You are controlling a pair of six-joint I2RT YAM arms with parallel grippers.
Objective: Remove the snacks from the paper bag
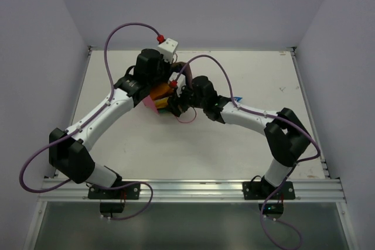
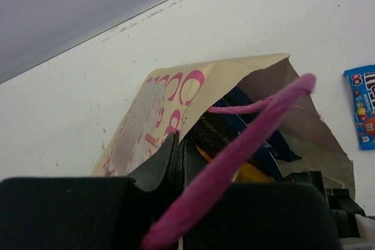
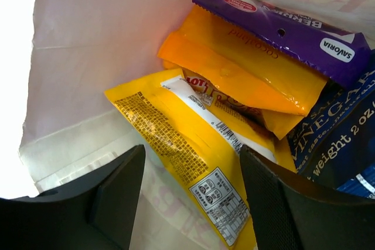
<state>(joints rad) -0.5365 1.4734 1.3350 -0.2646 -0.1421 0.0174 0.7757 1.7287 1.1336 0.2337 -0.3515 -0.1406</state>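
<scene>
The paper bag (image 2: 176, 95) is held up by my left gripper, cream printed front toward my left wrist camera and mouth toward my right one. Its pink side (image 1: 149, 105) shows from above. My left gripper (image 2: 179, 144) is shut on the bag's rim, and a pink cord handle (image 2: 258, 136) crosses in front of it. My right gripper (image 3: 192, 153) is inside the bag, open, its fingers on either side of a yellow packet (image 3: 176, 139). Behind that lie an orange packet (image 3: 246, 74), a purple one (image 3: 281, 27) and a dark blue one (image 3: 334, 139). A small blue packet (image 2: 362, 106) lies outside on the table.
Both arms meet over the bag near the table's (image 1: 258, 144) middle, wrists close together. Purple cables (image 1: 117, 33) loop above them. White walls close the back and sides, and a metal rail (image 1: 193, 188) runs along the near edge.
</scene>
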